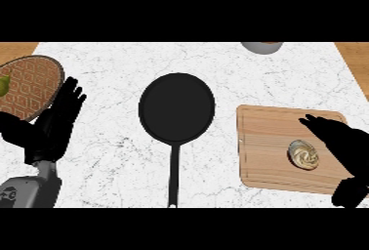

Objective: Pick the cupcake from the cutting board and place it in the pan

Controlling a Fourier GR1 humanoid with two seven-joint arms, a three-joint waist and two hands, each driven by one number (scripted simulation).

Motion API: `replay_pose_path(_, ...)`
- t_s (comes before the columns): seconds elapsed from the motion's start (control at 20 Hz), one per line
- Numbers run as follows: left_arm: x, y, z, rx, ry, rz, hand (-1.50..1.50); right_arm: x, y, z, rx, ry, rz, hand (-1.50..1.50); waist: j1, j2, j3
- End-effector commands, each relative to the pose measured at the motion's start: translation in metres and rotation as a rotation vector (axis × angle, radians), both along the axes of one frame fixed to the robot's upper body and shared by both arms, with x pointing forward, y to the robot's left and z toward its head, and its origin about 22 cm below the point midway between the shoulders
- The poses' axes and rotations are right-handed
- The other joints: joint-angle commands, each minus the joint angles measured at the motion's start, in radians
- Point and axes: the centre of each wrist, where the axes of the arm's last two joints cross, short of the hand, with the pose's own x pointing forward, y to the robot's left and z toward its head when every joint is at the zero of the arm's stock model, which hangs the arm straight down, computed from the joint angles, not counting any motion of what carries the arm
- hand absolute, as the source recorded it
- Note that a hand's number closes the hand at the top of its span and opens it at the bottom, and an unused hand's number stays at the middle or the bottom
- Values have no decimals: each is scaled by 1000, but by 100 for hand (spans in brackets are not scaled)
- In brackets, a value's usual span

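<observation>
A cupcake (303, 154) with swirled cream frosting sits on the wooden cutting board (270, 146) at the right. My right hand (340, 144) lies over the board's right part, just right of the cupcake, fingers straight and pointing up-left, not curled round it. A black pan (176, 107) with nothing in it lies at the counter's middle, its long handle (173, 176) pointing toward me. My left hand (54, 124) rests open at the left, fingers up, well away from the pan.
A round woven brown plate (32, 85) lies at the left edge, partly behind my left hand, with a green item (4, 85) on it. A grey bowl (261, 46) shows at the top edge. White marble counter lies between pan and board.
</observation>
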Motion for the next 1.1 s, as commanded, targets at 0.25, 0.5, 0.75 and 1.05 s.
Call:
replay_pose_path(0.25,-5,9,-4,-4,-5,-2,0,26,17,-5,-81,49,-65,-150,3,0,0)
replay_pose_path(0.5,0,-27,-16,-6,-10,-4,0,26,-3,-32,-47,50,-56,-150,-3,1,0)
replay_pose_path(0.75,0,-9,1,-2,-5,-9,0,37,-3,-70,-60,90,-57,-150,1,1,0)
replay_pose_path(1.05,4,5,10,1,-2,-12,0,47,-10,-54,-57,73,-55,-150,-1,0,0)
